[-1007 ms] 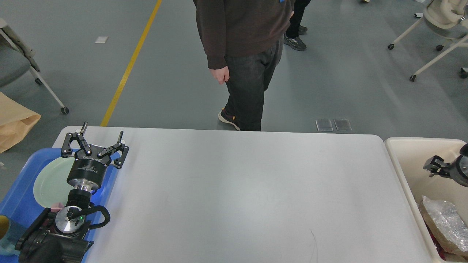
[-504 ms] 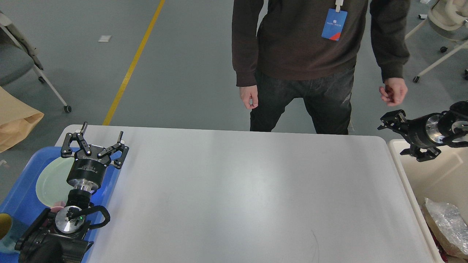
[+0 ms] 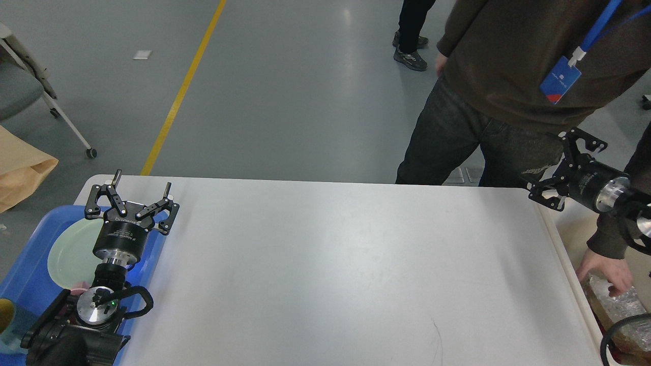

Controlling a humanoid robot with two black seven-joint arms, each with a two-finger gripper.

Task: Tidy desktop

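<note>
Head view: worktop [image 3: 330,269] spreads white and bare in front of me, stiff and smooth, nothing on it to grip. Blue tray [image 3: 30,284] with a plate [image 3: 71,249] sits at its left edge. Left hand [image 3: 133,195] is there, fingers apart, empty; right hand [image 3: 562,170] spread too.

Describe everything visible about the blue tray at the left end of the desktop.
The blue tray looks like glossy plastic, shallow, with rounded corners and a raised rim. It sits at the left end of the white desktop, partly cut off by the picture's edge. A pale green plate lies flat in it, and a yellow and teal object shows at its near left. The left tool, fingers spread, is seen over its right side; contact cannot be told.
</note>
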